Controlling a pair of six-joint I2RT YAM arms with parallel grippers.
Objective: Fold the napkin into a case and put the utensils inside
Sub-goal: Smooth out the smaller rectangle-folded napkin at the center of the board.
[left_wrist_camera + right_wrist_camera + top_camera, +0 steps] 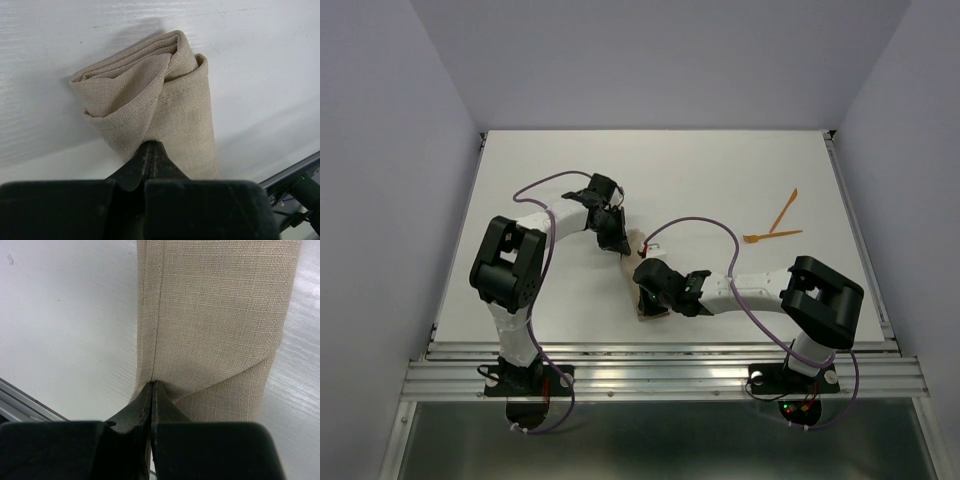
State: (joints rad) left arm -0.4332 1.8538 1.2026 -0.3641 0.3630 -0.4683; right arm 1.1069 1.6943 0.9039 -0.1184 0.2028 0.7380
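At the centre of the top view, the left gripper (150, 151) and right gripper (152, 390) each pinch one end of the narrow, half-folded napkin (215, 315), so folding is probably still in hand, and the next move likely calls for finishing the pouch before fetching the utensils (772, 236) lying close together at centre right.

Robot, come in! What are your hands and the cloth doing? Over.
Left gripper shut on folded tan-beige cloth napkin. Right gripper shut on its other end. Two thin orange plastic utensils lie off right, untouched. Nothing in the way.
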